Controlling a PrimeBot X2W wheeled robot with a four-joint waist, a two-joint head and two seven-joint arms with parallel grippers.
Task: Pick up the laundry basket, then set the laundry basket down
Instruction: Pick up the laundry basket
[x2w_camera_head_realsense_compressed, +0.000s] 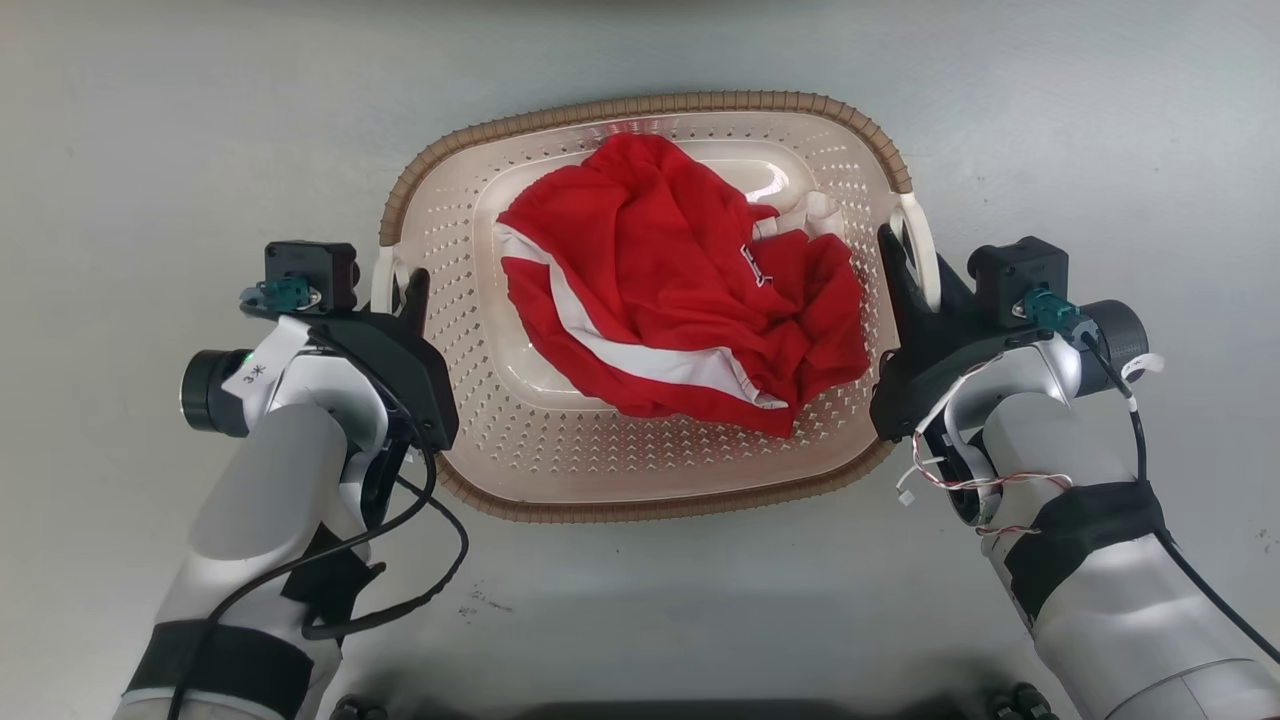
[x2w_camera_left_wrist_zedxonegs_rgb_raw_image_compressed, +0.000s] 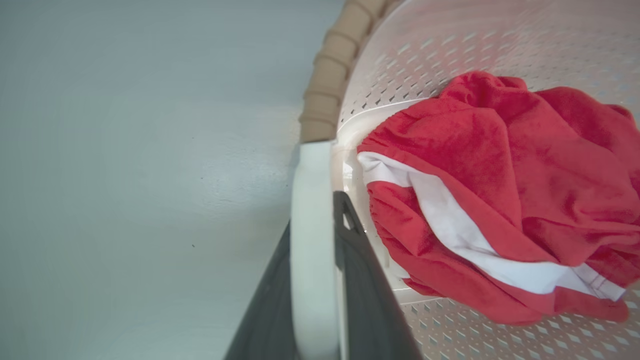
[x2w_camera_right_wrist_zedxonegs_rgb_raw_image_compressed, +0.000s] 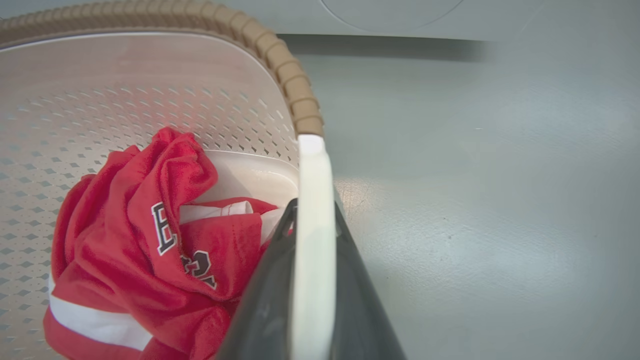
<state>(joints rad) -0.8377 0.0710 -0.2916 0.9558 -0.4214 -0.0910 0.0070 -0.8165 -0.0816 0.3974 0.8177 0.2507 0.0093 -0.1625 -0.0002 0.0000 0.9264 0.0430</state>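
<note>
Fingers (x2w_camera_left_wrist_zedxonegs_rgb_raw_image_compressed: 362, 290) of the left gripper (x2w_camera_head_realsense_compressed: 405, 290) pinch the left white handle (x2w_camera_head_realsense_compressed: 381, 280), one finger on each side; the right gripper (x2w_camera_head_realsense_compressed: 898, 262) pinches the right white handle (x2w_camera_head_realsense_compressed: 925, 250) in the same way. Between the two grippers is the laundry basket (x2w_camera_head_realsense_compressed: 640, 104), holding a crumpled red garment (x2w_camera_head_realsense_compressed: 680, 290), over the grey floor (x2w_camera_head_realsense_compressed: 150, 150).
</note>
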